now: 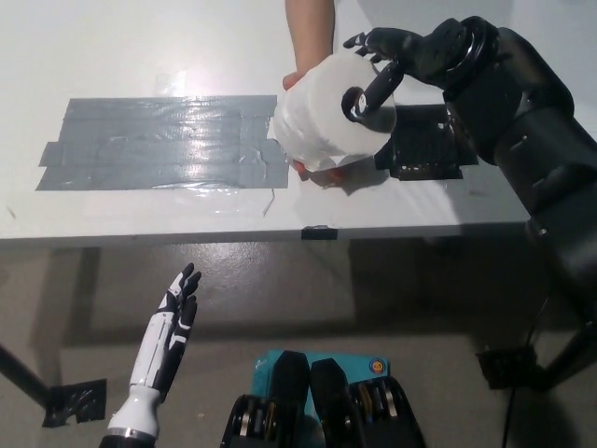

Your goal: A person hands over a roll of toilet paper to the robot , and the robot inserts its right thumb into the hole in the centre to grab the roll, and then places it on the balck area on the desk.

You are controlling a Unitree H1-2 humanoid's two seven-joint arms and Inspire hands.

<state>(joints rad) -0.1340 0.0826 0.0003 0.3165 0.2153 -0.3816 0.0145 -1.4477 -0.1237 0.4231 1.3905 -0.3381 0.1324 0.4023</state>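
A person's hand [308, 37] reaches in from the far side and holds a white toilet paper roll [322, 121] just above the white desk [140, 37], its centre hole [354, 101] facing right. My black right hand [396, 51] is at the roll's right end. Its thumb pokes into the hole, while the other fingers are spread apart over the roll's upper edge without closing on it. The black area [429, 145] lies on the desk right beside the roll, partly under my arm. My white left hand [168, 336] rests open below the desk's front edge, at lower left.
A wide patch of shiny grey tape [159, 140] covers the desk left of the roll. The desk's front edge [280, 231] runs across the middle of the picture, with floor below it. A small black tape tab [319, 231] sits on that edge.
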